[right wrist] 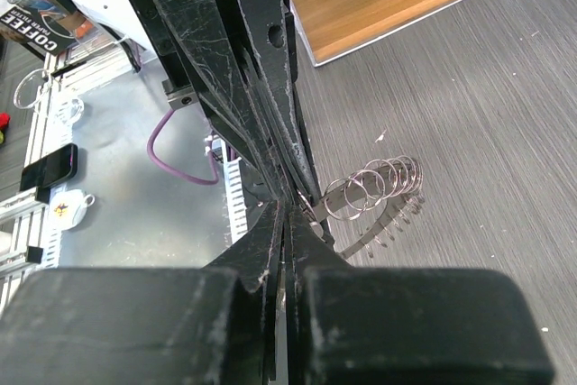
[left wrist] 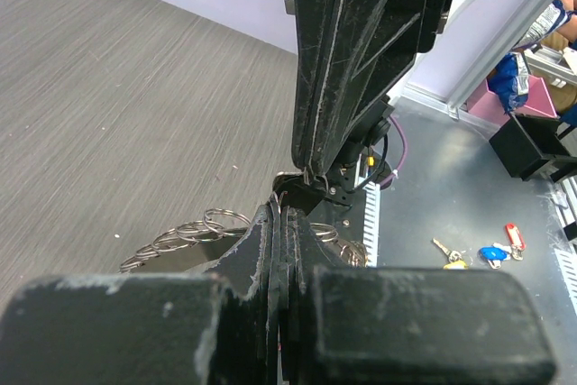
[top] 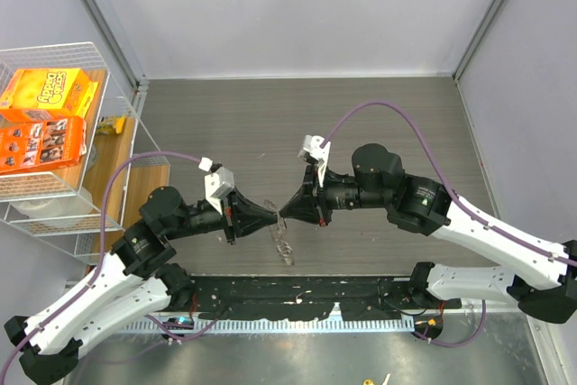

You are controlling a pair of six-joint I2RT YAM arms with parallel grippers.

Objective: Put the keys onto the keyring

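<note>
Top external view: two arms meet tip to tip above the middle of the tabletop (top: 379,105).
Tabletop: grey woodgrain; a wire rack (top: 54,132) with an orange box stands at its left edge.
Left hand (top: 270,214): clenched, its tip against the right hand's tip; it seems to pinch something small and thin, and the wrist views show the strip of rings there.
Right hand (top: 288,207): clenched too, pressed to the left tip from the other side.
Keyring (right wrist: 383,188): a run of silvery rings strung on a thin strip, held up off the tabletop just beside the joined tips; the top view shows it hanging below them.
Keys: no loose black-headed key can be made out at the tips; some coloured keys (left wrist: 478,252) lie apart on the metal apron near the bases.
Step in hand: judged as holding the strip of rings with both hands at the pinch point.
Doing it well: keep both grips firm, move one hand only, small and slow.
Risk: a twist may spring the ring free.
</note>
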